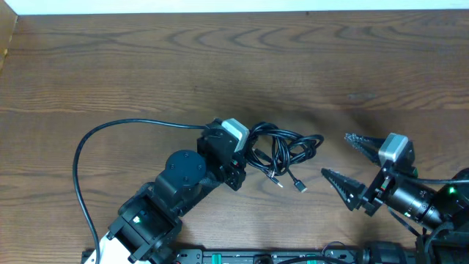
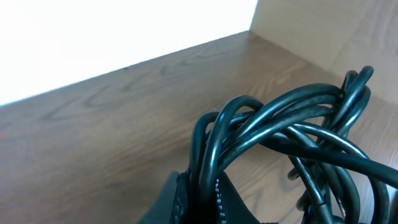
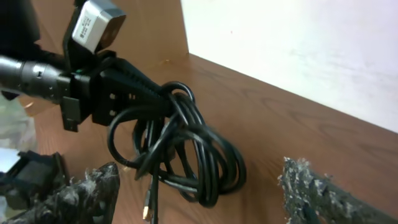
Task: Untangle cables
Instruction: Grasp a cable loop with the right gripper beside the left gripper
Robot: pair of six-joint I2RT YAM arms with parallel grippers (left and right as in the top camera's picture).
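Black and thin, the cables [image 1: 287, 149] are bunched in one knot of overlapping loops a little right of the middle of the worktop [image 1: 220, 66], closer to the edge where my arms are mounted than to the far edge. My left tool [image 1: 247, 149] is clamped on the left side of that knot, with several strands squeezed together between its jaws. From the left wrist view the cords [image 2: 280, 124] fill the lower right of the picture, fanning out from the pinch point. From the right wrist view I see the bundle [image 3: 186, 149] hanging down from that grip in long loops. I cannot tell whether the lowest loops rest on the wood. Two loose ends trail out of the knot toward the arms' edge, each ending in a small plug [image 1: 300, 188], and one of them shows a gold tip [image 3: 147, 211]. My right tool [image 1: 335, 155] stands just to the right of the bundle, jaws wide apart and holding nothing, its rough grey fingers [image 3: 311, 186] on either side of my view and clear of the cords.
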